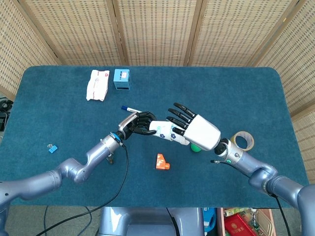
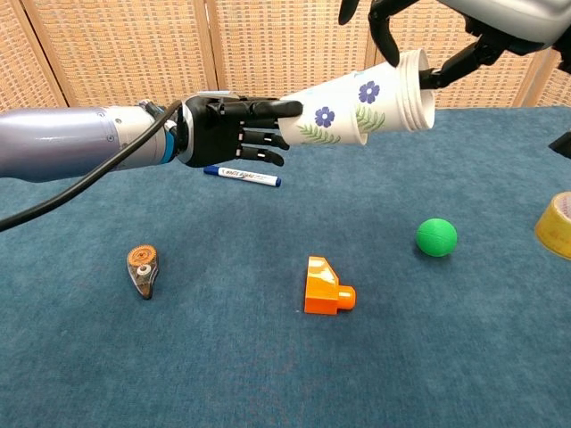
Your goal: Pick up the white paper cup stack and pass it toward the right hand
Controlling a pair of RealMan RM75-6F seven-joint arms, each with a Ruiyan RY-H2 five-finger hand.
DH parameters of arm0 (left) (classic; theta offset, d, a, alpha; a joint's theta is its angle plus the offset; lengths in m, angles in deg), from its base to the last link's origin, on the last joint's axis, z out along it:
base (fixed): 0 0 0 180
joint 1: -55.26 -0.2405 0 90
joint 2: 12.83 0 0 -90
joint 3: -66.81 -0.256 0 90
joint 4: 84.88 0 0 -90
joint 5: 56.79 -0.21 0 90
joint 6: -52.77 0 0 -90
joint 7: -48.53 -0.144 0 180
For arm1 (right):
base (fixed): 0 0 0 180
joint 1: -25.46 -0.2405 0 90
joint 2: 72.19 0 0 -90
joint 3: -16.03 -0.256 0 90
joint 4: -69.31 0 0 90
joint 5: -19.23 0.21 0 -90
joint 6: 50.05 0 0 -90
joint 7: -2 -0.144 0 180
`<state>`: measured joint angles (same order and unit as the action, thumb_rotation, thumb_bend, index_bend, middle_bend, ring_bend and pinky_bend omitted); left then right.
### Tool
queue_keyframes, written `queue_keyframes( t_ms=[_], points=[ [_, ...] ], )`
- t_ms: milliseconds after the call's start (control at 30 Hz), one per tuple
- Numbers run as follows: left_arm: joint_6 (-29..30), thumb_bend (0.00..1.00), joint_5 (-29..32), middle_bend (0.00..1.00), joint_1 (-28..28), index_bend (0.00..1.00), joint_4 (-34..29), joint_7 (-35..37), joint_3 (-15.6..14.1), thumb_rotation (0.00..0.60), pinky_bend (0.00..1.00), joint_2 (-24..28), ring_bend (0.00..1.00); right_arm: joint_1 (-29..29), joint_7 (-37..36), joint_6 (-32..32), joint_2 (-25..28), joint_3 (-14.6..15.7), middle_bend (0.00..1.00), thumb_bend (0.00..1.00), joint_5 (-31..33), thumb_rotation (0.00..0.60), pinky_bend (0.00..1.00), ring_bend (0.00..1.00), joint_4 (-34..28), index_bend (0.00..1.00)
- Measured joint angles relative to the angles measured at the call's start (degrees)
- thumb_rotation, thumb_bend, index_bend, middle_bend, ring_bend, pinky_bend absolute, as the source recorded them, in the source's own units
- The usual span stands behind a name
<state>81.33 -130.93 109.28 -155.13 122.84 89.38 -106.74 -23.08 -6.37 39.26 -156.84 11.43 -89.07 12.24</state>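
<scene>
The white paper cup stack [image 2: 357, 111] with blue flower prints lies sideways in the air over the table's middle, narrow end to the left, and looks drawn out lengthwise. My left hand [image 2: 236, 132] grips its narrow end. My right hand [image 2: 464, 27] holds the wide rim end, fingers on either side of it. In the head view the stack [image 1: 165, 131] spans between the left hand [image 1: 135, 124] and the right hand [image 1: 197, 130], which covers the rim end.
On the blue table [image 1: 59, 108] lie a blue marker [image 2: 243, 175], an orange block [image 2: 323, 287], a green ball [image 2: 436, 237], a tape roll [image 1: 242, 141] at the right, a correction-tape dispenser [image 2: 142, 268], and a blue box [image 1: 122, 78] and white packet [image 1: 97, 84] at the back.
</scene>
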Motion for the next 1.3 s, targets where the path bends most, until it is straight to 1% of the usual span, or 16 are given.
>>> queue_keyframes(
  t_ms=[167,333,467,567,667,867,1000,1067,1133,1167,1200,1233,1267,1300],
  points=[
    [0.17,0.13,-0.61,0.54,-0.57,0.52,0.57,0.46,-0.19,0.6,0.51,1.14,0.53,0.61,0.15,1.1,0.97,0.45,0.4,0.78,-0.25,0.6,0.2,0.21,1.07,0.73],
    [0.91,0.13,-1.68,0.54,-1.97,0.52,2.62,0.48,-0.69,0.6,0.51,4.67,0.53,1.75,0.26,1.31,2.88,1.29,0.4,0.78,-0.04,0.6,0.2,0.21,2.58,0.73],
    [2.21,0.13,-4.46,0.54,-2.94,0.52,4.69,-1.67,-2.23,0.6,0.51,8.72,0.53,2.23,1.26,-0.6,4.71,2.75,0.4,0.78,-0.23,0.6,0.2,0.21,3.5,0.73],
    [3.18,0.14,-6.75,0.54,-3.3,0.52,6.38,-5.3,-4.02,0.6,0.51,11.31,0.53,2.21,3.08,-3.34,6.52,4.15,0.4,0.78,-0.77,0.6,0.2,0.21,3.37,0.73],
    [4.18,0.14,-8.51,0.54,-3.6,0.52,8.47,-11.09,-5.95,0.6,0.51,12.95,0.53,1.98,5.85,-6.68,8.45,5.55,0.4,0.78,-1.38,0.6,0.2,0.21,2.55,0.73],
    [6.65,0.14,-9.75,0.54,-4.92,0.52,12.16,-26.92,-9.38,0.6,0.51,15.25,0.53,1.32,11.2,-12.94,9.92,7.45,0.4,0.78,-1.94,0.6,0.2,0.21,1.5,0.73],
    [8.21,0.14,-9.09,0.54,-6.36,0.52,14.34,-37.8,-11.43,0.6,0.51,15.59,0.53,0.92,13.15,-16.85,8.74,8.3,0.4,0.78,-1.71,0.6,0.2,0.21,2.23,0.73],
    [8.91,0.14,-8.5,0.54,-6.99,0.52,15.29,-42.03,-12.11,0.6,0.51,15.3,0.53,0.76,13.88,-18.16,7.47,8.6,0.4,0.78,-1.48,0.6,0.2,0.21,3.02,0.73],
    [9.69,0.14,-7.54,0.53,-7.71,0.52,16.23,-46.42,-12.73,0.6,0.51,14.67,0.5,0.66,14.24,-18.77,6.4,8.74,0.39,0.78,-1.29,0.6,0.2,0.21,3.89,0.73],
    [10.01,0.14,-7.07,0.46,-8.01,0.48,16.58,-48.04,-12.95,0.6,0.48,14.34,0.44,0.59,14.35,-19.01,5.79,8.79,0.37,0.72,-1.18,0.6,0.2,0.21,4.48,0.69],
    [10.4,0.14,-6.46,0.33,-8.39,0.37,16.97,-49.92,-13.23,0.6,0.41,13.88,0.31,0.55,14.35,-19.15,5.36,8.81,0.34,0.64,-1.09,0.6,0.2,0.21,4.9,0.64],
    [10.67,0.14,-6.02,0.22,-8.65,0.26,17.21,-51.12,-13.42,0.6,0.34,13.53,0.21,0.51,14.26,-19.28,4.98,8.82,0.28,0.46,-0.98,0.6,0.19,0.18,5.28,0.5],
    [10.9,0.14,-5.62,0.09,-8.89,0.11,17.39,-52.13,-13.61,0.6,0.24,13.2,0.09,0.48,14.02,-19.43,4.58,8.81,0.22,0.31,-0.78,0.6,0.18,0.16,5.7,0.38],
    [11.05,0.14,-5.15,0.01,-9.18,0.02,17.48,-53.22,-13.92,0.6,0.16,12.86,0.02,0.49,13.84,-19.54,4.35,8.74,0.15,0.14,-0.54,0.6,0.16,0.13,5.96,0.21]
  ],
)
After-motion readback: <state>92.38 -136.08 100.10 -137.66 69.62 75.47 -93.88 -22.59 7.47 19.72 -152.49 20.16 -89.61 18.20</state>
